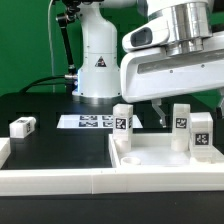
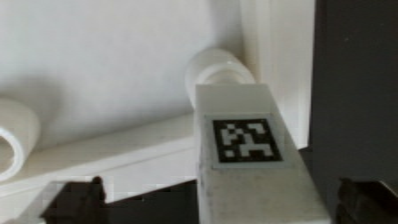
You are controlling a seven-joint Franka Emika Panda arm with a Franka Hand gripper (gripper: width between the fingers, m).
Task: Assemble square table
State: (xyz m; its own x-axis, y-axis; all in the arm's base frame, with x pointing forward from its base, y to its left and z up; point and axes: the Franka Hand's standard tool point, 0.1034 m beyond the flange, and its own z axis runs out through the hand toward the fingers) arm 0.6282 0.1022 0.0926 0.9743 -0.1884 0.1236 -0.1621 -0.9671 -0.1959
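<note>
The square table's white tabletop [image 1: 150, 160] lies tray-like at the exterior view's right, with three tagged white legs standing on it [image 1: 122, 118] [image 1: 182, 120] [image 1: 203, 130]. Another leg [image 1: 22, 125] lies loose on the black table at the left. My gripper [image 1: 186, 106] hangs over the right-hand legs. In the wrist view a tagged leg [image 2: 246, 140] stands upright on the tabletop [image 2: 107, 60] between my gripper's [image 2: 222, 205] open jaws. A dark gap shows on each side of the leg, so neither finger [image 2: 80, 200] touches it.
The marker board [image 1: 92, 122] lies flat behind the tabletop, before the robot's base [image 1: 97, 60]. A long white border wall [image 1: 50, 180] runs along the front and up the left edge. A round fitting [image 2: 15, 130] shows on the tabletop beside the leg.
</note>
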